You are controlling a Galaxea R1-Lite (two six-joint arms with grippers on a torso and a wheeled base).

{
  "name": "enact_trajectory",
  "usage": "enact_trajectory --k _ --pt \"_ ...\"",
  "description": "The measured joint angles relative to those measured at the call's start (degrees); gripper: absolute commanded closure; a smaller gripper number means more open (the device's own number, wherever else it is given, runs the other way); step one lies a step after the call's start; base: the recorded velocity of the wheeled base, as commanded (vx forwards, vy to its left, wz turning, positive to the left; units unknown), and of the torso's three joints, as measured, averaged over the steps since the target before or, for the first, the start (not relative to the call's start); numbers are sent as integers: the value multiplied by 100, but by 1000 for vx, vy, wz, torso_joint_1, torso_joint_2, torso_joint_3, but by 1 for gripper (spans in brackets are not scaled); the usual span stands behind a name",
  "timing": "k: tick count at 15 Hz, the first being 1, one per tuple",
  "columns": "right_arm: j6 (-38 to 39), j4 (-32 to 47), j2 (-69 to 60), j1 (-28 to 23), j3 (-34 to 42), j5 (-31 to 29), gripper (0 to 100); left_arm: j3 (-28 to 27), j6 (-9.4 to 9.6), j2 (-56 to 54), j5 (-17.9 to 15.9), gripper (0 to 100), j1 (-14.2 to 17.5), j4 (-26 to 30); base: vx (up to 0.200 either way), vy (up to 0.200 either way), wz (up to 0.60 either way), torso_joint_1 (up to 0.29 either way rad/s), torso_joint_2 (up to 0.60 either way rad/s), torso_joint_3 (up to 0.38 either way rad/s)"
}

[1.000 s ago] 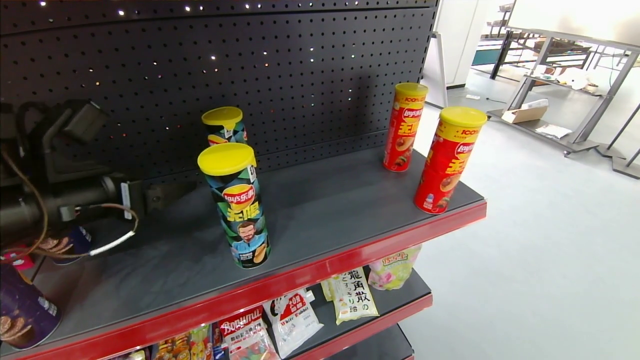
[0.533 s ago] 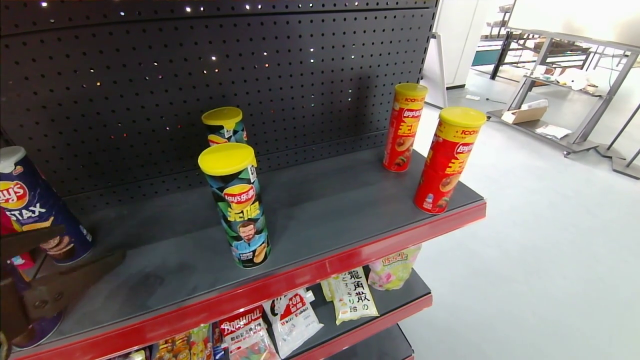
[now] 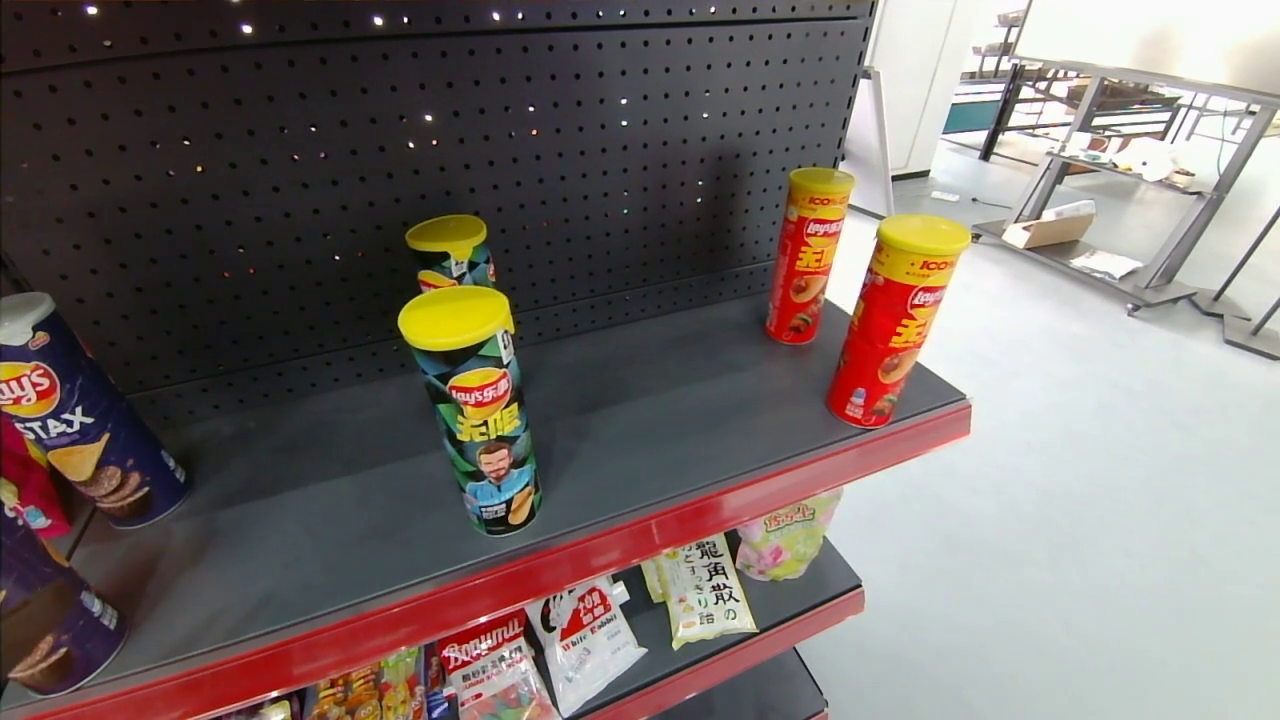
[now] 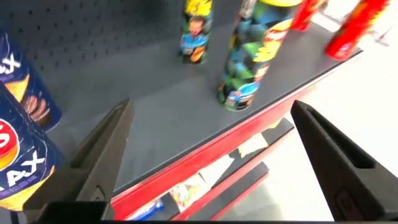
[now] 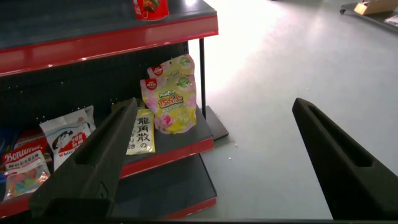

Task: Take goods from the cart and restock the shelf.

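On the dark top shelf [image 3: 650, 420] stand two green-black chip cans with yellow lids, one in front [image 3: 480, 410] and one behind [image 3: 448, 250]. Two red cans [image 3: 810, 255] [image 3: 898, 320] stand at the right end. At the left edge are two purple cans, one at the back [image 3: 85, 420] and one at the front [image 3: 50, 610]. My left gripper [image 4: 212, 109] hangs open and holds nothing in front of the shelf, with the purple cans [image 4: 31, 93] beside it. My right gripper [image 5: 216, 106] is open and bare, low before the lower shelves.
The red shelf lip [image 3: 600, 565] runs along the front edge, and a perforated back panel [image 3: 500, 130] closes the rear. Snack bags [image 3: 590, 630] fill the lower shelf [image 5: 168, 149]. Open grey floor [image 3: 1080, 480] lies to the right, with metal racks [image 3: 1130, 130] far off.
My left arm has drawn back leftward off the shelf and out of the head view. The back purple can it had covered now stands free.
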Motion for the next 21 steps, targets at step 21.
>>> enact_trajectory --k 21 --pt "-54 0 0 2 0 0 0 1643 233 -1843 747 0 -6 35 0 0 257 1 -1 1"
